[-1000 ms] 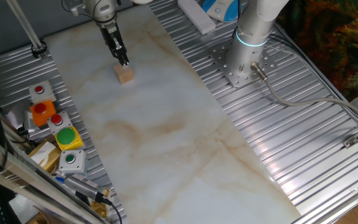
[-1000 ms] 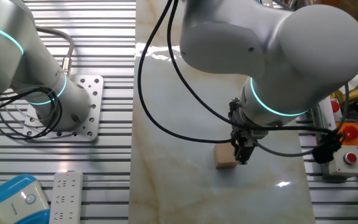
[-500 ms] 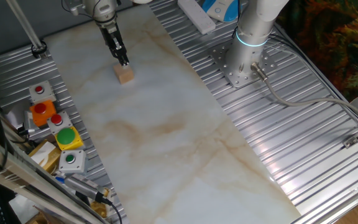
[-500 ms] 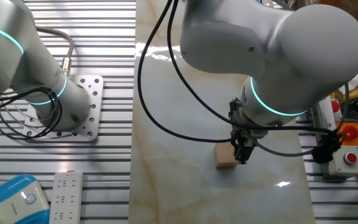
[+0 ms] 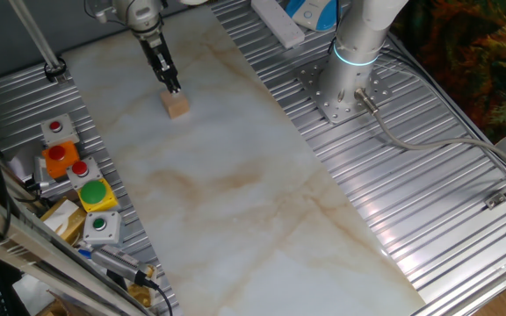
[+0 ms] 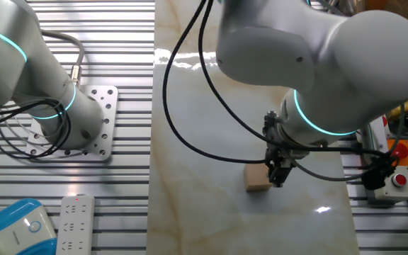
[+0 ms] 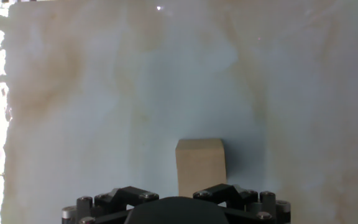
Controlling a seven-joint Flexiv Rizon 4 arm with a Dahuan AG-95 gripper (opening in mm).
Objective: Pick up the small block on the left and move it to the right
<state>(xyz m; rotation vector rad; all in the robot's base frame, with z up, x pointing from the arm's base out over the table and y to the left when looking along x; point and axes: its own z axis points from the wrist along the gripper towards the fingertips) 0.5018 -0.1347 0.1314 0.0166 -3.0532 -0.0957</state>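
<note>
Small block (image 5: 177,105) sits flat on marble table (image 5: 235,175), a cube, no long axis. Gripper (image 5: 174,87) well above it; finger spread unclear. Hand view: block (image 7: 201,165) face square-on.

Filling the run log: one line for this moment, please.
phase: over block | gripper: state unclear, above block | small light-tan wooden cube: resting on marble table, not lifted

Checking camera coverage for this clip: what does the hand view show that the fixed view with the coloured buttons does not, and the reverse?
Only the hand view shows the small block large and close, one flat face toward the lens, on the marble tabletop. Only the fixed view shows the coloured buttons, the arm's base, the ribbed metal surrounds, and the gripper from outside, well above the block. Both show block and marble.
</note>
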